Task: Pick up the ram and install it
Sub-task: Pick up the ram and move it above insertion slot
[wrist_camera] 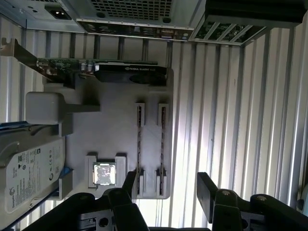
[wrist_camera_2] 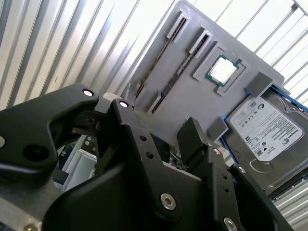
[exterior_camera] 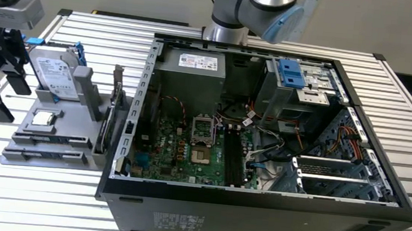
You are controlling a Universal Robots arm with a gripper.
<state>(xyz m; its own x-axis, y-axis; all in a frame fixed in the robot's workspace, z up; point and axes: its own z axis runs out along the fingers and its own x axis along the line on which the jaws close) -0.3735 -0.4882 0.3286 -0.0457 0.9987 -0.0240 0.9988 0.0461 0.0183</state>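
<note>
Gripper [wrist_camera: 168, 186] is spread wide and carrying nothing. In the first wrist view it hangs over the grey holder [wrist_camera: 110, 130], at the end where the processor chip [wrist_camera: 104, 173] lies. The ram [wrist_camera: 162, 139] stands edge-on in the holder's outermost slot, with a second stick [wrist_camera: 139, 139] just beside it in the next slot (close enough to snag both, imo). In the exterior view the holder sits to the exterior view's left of the open computer case [exterior_camera: 257, 211], so nothing is installed yet.

Looks to me like the lining-up part of the pick. To do it well I'd centre the open fingers over one stick only, pads facing its flat sides and wrist square to the slot. Right now both sticks seem to fall inside the gap, so a sideways nudge looks wise.
</note>
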